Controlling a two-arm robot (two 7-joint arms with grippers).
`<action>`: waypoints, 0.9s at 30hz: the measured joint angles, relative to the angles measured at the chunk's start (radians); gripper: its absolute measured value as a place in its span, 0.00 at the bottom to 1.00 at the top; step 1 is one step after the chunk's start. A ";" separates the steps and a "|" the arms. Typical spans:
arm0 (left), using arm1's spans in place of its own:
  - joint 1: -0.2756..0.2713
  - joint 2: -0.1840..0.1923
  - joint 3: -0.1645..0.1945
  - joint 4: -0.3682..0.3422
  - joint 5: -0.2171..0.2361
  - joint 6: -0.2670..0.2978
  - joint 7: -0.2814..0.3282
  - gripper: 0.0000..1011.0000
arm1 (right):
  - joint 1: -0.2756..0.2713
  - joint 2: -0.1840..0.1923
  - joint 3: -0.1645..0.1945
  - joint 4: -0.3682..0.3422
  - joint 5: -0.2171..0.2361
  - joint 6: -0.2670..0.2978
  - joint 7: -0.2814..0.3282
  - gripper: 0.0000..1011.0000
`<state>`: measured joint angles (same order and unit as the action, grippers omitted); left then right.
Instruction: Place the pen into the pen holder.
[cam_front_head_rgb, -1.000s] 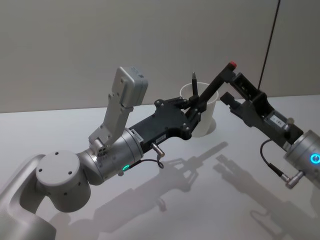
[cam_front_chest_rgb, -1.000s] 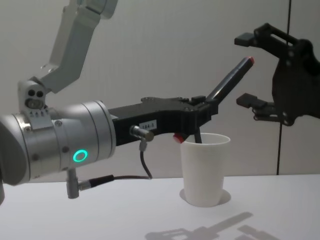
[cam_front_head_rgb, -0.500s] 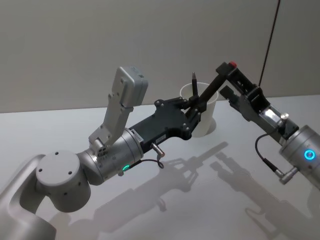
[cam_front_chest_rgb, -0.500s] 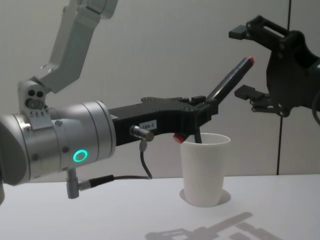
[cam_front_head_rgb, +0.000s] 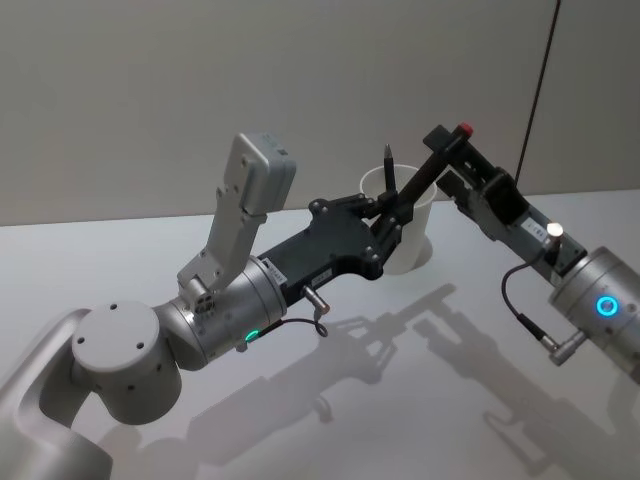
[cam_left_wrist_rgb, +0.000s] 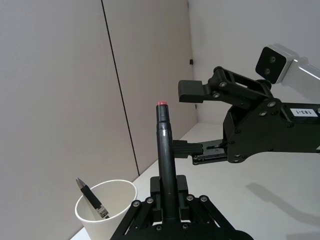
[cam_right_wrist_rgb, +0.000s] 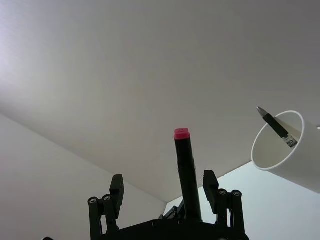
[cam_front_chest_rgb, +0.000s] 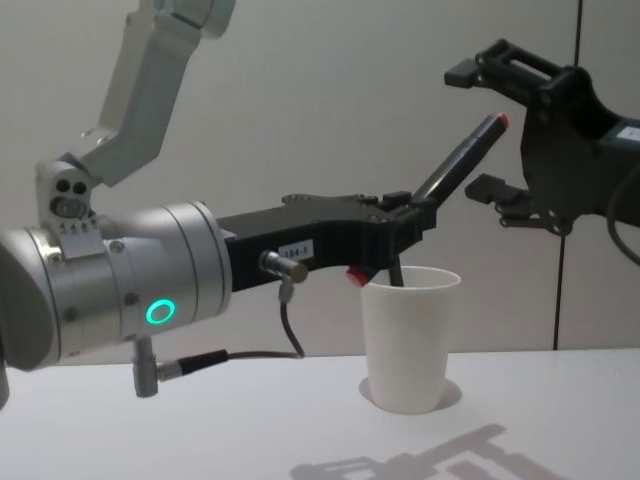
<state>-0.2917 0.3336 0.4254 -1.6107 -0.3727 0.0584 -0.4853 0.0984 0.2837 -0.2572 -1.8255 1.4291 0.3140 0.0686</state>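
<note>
Pen (cam_front_chest_rgb: 458, 158): black barrel with a red end, pinched at its lower end by the left gripper (cam_front_chest_rgb: 415, 208). It is tilted just above the rim of the pen holder (cam_front_chest_rgb: 405, 340), red end uppermost and off to the holder's right.
Left gripper: closed onto the pen, beside the holder's rim on its left side.
Right gripper (cam_front_chest_rgb: 470, 130): fingers spread, one on each side of the pen's red end, above and right of the holder; contact with the pen cannot be confirmed.
Pen holder: white paper cup, upright on the table (cam_front_chest_rgb: 200, 430), below both grippers.
Second pen (cam_front_head_rgb: 389, 168): dark, leaning inside the holder, tip above the rim.
</note>
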 joint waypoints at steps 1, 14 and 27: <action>0.000 0.000 0.000 0.000 0.000 0.000 0.000 0.18 | 0.001 0.000 -0.001 0.000 -0.002 -0.001 -0.003 0.99; 0.000 0.000 0.000 0.000 0.000 0.000 0.000 0.18 | 0.018 0.000 -0.020 -0.003 -0.056 -0.026 -0.039 0.99; 0.000 0.000 0.000 0.000 0.000 0.000 0.000 0.18 | 0.043 -0.009 -0.041 -0.001 -0.100 -0.028 -0.053 0.99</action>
<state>-0.2917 0.3337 0.4254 -1.6107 -0.3728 0.0584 -0.4853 0.1418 0.2744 -0.2981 -1.8265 1.3296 0.2863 0.0154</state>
